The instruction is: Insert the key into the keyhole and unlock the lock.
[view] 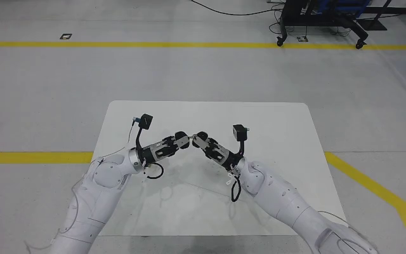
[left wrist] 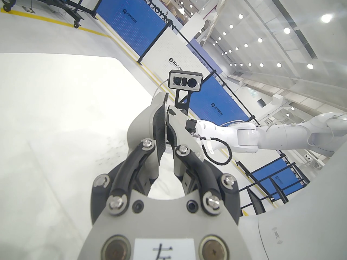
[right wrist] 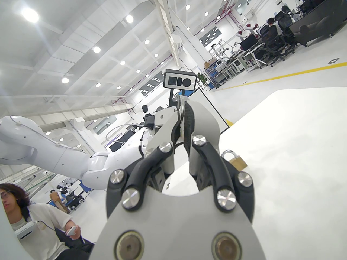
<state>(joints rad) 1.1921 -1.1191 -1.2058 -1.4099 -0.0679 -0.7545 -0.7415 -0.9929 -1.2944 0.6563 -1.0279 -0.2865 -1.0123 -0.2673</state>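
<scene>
Above the middle of the white table (view: 266,127) both arms meet tip to tip. My left gripper (view: 182,138) comes in from the left and my right gripper (view: 198,138) from the right. In the left wrist view the left gripper (left wrist: 166,106) is shut, its ribbed pads (left wrist: 160,128) pressed together. The right gripper (right wrist: 181,104) is also shut in its own view. The left one pinches a small thin metal piece at its tip. A brass padlock (right wrist: 235,161) with a silver shackle lies on the table just behind the right gripper's finger.
The table's far edge (view: 209,102) and right edge (view: 320,152) border bare floor with yellow lines. A black wheeled rack (view: 323,19) stands far off at the back right. The tabletop around the grippers is bare white.
</scene>
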